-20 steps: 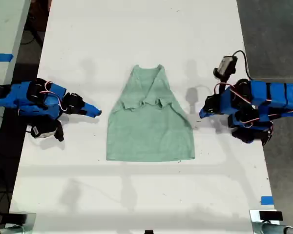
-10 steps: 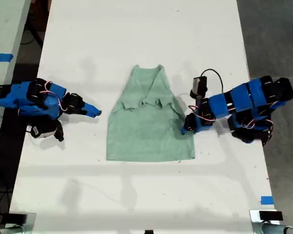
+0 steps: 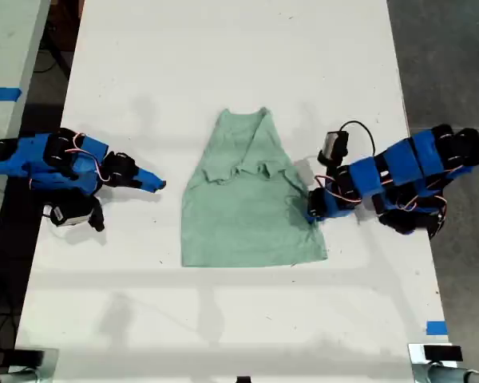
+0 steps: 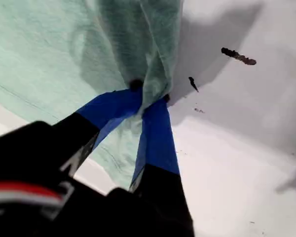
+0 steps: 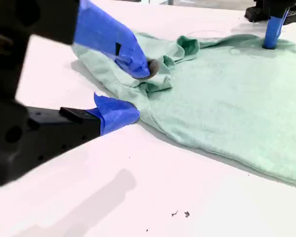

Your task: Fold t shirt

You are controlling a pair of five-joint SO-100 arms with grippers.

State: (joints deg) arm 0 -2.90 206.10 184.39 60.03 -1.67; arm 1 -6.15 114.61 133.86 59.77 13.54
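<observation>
Pinched on the shirt's edge, my first gripper (image 3: 310, 214) has its blue-taped jaws clamped on a fold of cloth at the exterior view's right.

Largest is the white table (image 3: 231, 64), smooth and matte with a few dark specks. On its middle lies the t shirt (image 3: 247, 199), soft pale mint-green fabric, sleeves folded inward, hem towards the exterior view's bottom, flaring wider there; its right edge puckers and lifts where my first gripper (image 4: 150, 96) grips it, the cloth bunching into a ridge between the jaws. My second gripper (image 3: 156, 182) hovers over the table at the exterior view's left, near the shirt but apart from it, its blue jaws (image 5: 126, 89) spread apart around nothing.
</observation>
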